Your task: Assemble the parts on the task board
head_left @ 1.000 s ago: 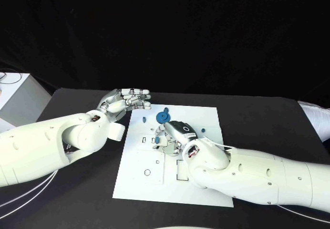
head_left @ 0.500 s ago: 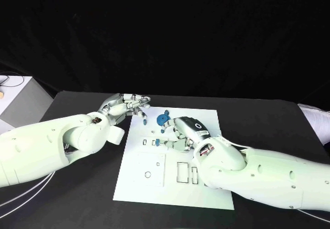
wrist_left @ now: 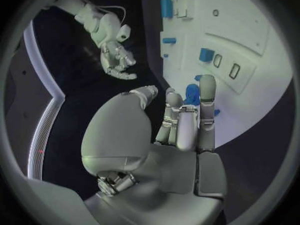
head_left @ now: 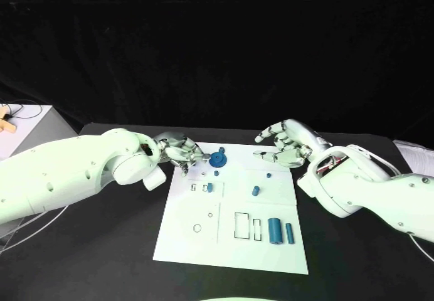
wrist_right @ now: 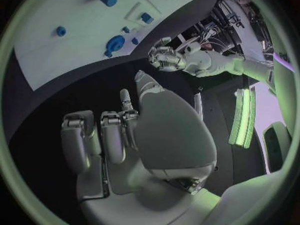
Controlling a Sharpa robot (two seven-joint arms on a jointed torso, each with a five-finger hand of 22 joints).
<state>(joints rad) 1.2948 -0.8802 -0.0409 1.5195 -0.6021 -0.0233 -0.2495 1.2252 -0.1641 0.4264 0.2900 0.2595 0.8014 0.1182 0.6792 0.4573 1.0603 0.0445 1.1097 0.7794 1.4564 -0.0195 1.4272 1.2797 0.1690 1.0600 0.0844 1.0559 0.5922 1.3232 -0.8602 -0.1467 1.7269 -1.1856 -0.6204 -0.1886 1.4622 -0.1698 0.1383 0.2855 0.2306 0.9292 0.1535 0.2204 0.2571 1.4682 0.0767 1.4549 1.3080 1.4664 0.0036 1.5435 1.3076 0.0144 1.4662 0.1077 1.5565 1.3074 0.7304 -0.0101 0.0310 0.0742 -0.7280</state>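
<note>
between placements: your left hand [head_left: 181,151] curled empty, seemingly, beside the round blue gear [head_left: 218,158]; right hand [head_left: 286,142] spread, empty; next needs a fresh grasp.

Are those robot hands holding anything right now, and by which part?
Nothing. The right robot hand hangs open beside the task board. The left robot hand is curled at the board's edge, gripping no part.

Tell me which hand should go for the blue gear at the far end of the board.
Left, probably. The left hand hangs right beside the blue gear at the board's far edge, holding nothing. The right hand is open too, but farther off.
</note>
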